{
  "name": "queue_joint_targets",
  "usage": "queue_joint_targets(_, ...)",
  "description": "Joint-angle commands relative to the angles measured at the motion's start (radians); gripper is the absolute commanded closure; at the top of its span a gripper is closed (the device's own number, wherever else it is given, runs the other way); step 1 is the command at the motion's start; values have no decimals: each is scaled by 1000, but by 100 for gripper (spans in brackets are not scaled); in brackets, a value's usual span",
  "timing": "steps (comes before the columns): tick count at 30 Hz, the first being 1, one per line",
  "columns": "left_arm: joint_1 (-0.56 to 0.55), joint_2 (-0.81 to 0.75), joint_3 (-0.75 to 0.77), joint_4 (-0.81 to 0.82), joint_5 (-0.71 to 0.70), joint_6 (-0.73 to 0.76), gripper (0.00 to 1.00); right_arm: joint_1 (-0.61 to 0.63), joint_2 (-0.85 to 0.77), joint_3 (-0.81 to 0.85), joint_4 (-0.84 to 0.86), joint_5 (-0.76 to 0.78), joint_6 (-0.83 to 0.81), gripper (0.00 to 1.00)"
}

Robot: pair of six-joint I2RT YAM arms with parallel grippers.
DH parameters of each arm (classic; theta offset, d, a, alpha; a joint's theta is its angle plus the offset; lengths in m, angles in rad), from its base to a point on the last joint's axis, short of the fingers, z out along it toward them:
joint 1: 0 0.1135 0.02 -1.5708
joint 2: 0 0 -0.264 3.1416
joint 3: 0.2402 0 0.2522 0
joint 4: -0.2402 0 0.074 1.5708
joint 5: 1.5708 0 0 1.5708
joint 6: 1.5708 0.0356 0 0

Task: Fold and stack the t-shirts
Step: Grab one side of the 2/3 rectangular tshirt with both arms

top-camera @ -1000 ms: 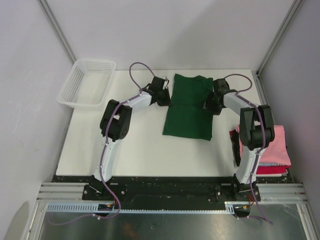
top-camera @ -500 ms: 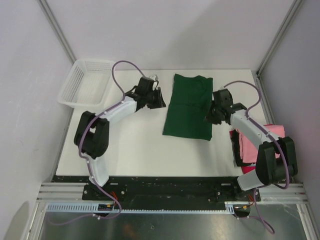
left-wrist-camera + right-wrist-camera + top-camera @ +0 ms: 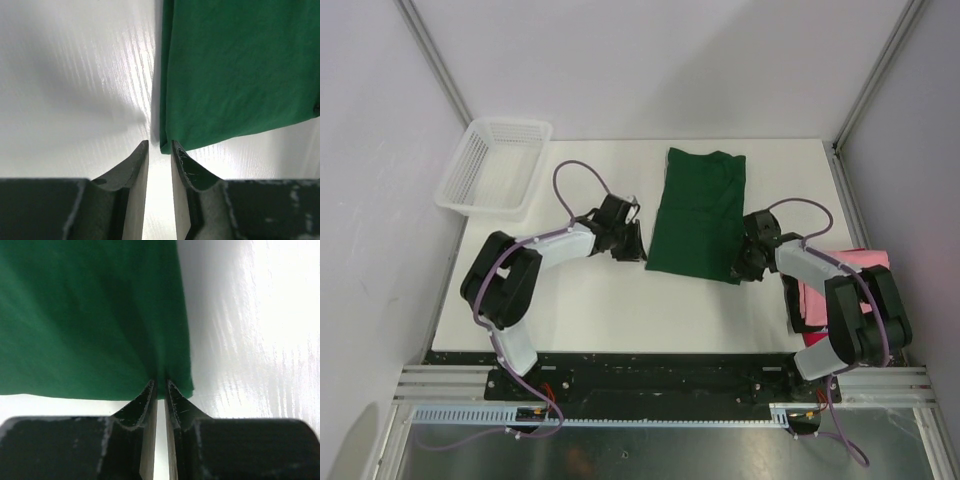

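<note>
The dark green t-shirt (image 3: 698, 215), folded into a long rectangle, lies flat at the middle back of the table. My left gripper (image 3: 638, 250) is at its near left corner. In the left wrist view the jaws (image 3: 160, 144) stand a narrow gap apart, with the shirt's (image 3: 235, 70) corner just at the tips. My right gripper (image 3: 742, 270) is at the near right corner. In the right wrist view its jaws (image 3: 160, 381) are pinched on the puckered hem of the shirt (image 3: 90, 315). A folded pink t-shirt (image 3: 870, 262) lies on a red/magenta one (image 3: 815, 338) at the right edge, partly hidden by the right arm.
A white mesh basket (image 3: 460, 180) stands at the back left corner of the table. Grey walls and aluminium frame posts enclose the table on three sides. The right arm's elbow hangs over the pink and red stack.
Both grippers have moved from about the middle of the green shirt's sides toward me, down to its near corners. The shirt has not moved.
</note>
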Motion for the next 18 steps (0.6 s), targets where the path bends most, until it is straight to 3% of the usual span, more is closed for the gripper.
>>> queue_joint_targets(1,-4,-73,-26,52,19,-21,71,-15,19,-46,47,3,-2,85)
queue_joint_targets(5,-4,-85,-48,53,22,-19,71,-23,9,-50,45,-13,-8,83)
queue_joint_targets(12,-9,-110,-83,59,34,-20,66,-50,-142,-49,-45,7,-13,67)
queue_joint_targets(18,-22,-97,-83,66,45,-24,65,-59,-217,-81,-68,48,3,66)
